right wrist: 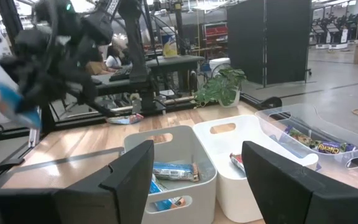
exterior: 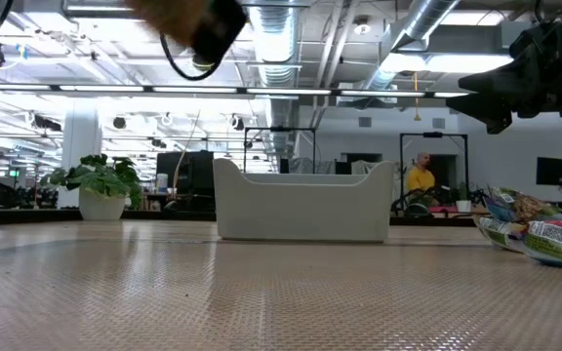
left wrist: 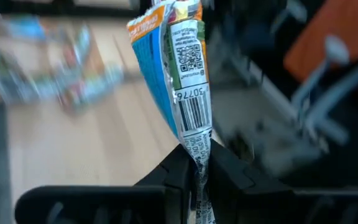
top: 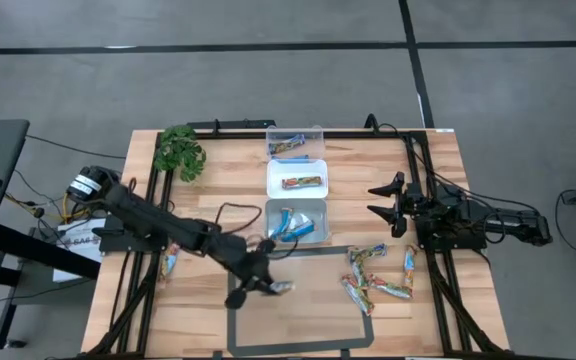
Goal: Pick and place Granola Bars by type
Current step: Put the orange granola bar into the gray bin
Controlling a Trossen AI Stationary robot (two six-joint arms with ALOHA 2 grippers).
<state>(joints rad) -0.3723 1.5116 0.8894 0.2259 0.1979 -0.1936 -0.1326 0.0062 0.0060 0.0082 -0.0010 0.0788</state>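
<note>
The left gripper [left wrist: 196, 163] has its jaws pressed together on the tail end of a blue-and-orange granola bar [left wrist: 176, 68]; in the left wrist view the wrapper stands straight out from the jaws, its long axis running on from the fingers. In the high view this gripper [top: 264, 285] hangs over the wooden surface [top: 308, 310], just on the near side of the blue-bar tub [top: 297, 221], the nearest of three bins in a row. That tub already holds blue wrappers, so it is probably where this bar belongs. The coming move turns on this: the tub lies a short way beyond the jaws and a little toward the right arm's side, so the bar must be carried over the tub's near wall with its free end leading.

Beyond the blue-bar tub come the middle tub [top: 297, 180] and a clear tub [top: 295, 143]. The loose pile of mixed bars [top: 376, 275] lies beside the blue-bar tub on the right arm's side, and a stray bar [top: 171, 262] on the left arm's side.

The right gripper [top: 388, 203] waits beside the blue-bar tub, jaws spread wide and empty.
</note>
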